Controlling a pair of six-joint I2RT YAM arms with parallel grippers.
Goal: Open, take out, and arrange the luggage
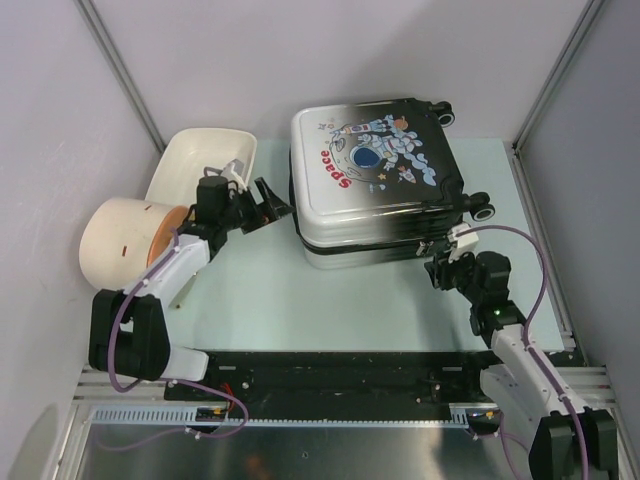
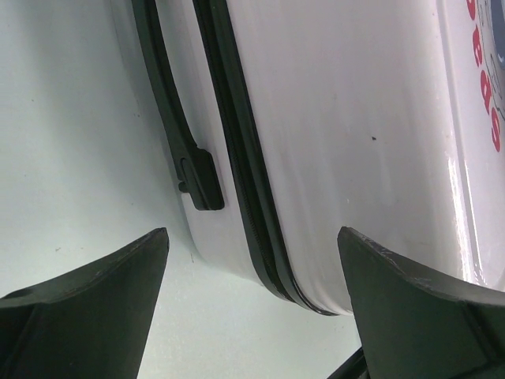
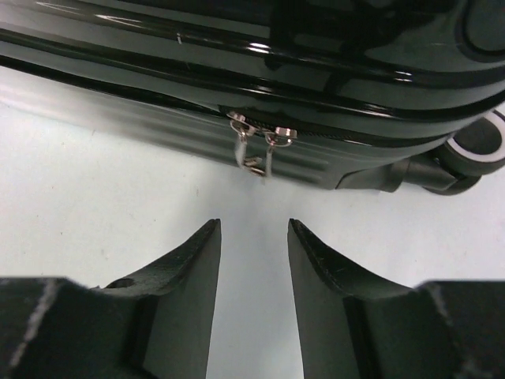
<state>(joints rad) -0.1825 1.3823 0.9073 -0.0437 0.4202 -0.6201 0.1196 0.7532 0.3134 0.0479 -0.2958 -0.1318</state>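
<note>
The luggage (image 1: 375, 180) lies flat and closed at upper centre of the top view, the left gripper (image 2: 252, 235) spread wide close before its left edge, the right gripper (image 3: 254, 227) narrowly parted, holding nothing, just short of the zipper pulls (image 3: 256, 146) on its near edge, table (image 1: 300, 300) showing between.

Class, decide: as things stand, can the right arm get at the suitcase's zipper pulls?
Probably yes. The zipper pulls hang on the near edge of the suitcase, straight ahead of the open jaws of the right arm, with only bare table between them.
</note>
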